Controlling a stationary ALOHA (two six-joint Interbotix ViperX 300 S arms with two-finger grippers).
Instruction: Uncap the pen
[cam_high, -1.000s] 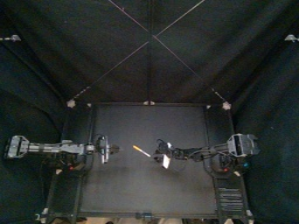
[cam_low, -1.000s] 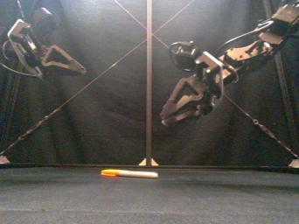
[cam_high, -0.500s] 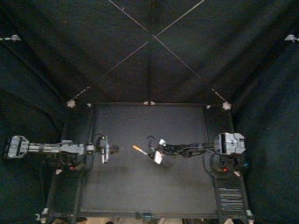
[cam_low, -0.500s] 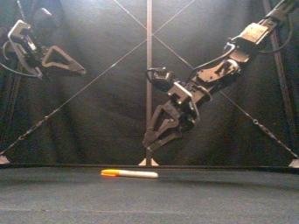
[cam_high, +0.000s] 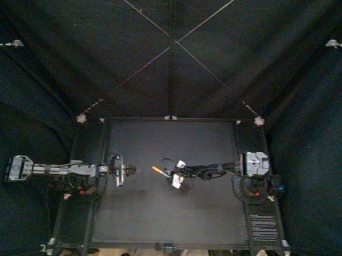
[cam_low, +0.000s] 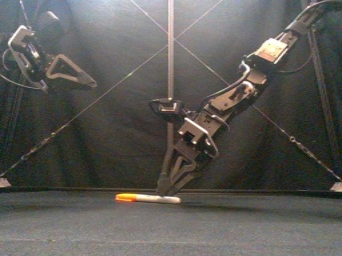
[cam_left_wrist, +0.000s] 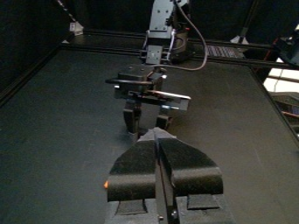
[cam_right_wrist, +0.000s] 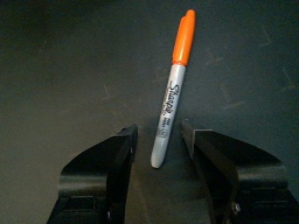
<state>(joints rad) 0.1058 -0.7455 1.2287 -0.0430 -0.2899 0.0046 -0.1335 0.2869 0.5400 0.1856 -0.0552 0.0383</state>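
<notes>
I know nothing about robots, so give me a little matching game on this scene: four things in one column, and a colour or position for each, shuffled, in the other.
Things:
1. pen barrel
2. pen cap
3. left end effector
4. right end effector

Descriptions:
A. held high, off to one side
B. orange
C. low over the table, jaws open either side of the barrel
D. white

Pairs: 1-D, 2-B, 3-A, 4-C

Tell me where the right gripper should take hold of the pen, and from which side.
Take the white barrel, from the right, slanting down. The pen lies flat on the table, so the fingers can straddle its thin width; that leaves the orange cap free to be pulled off.
</notes>
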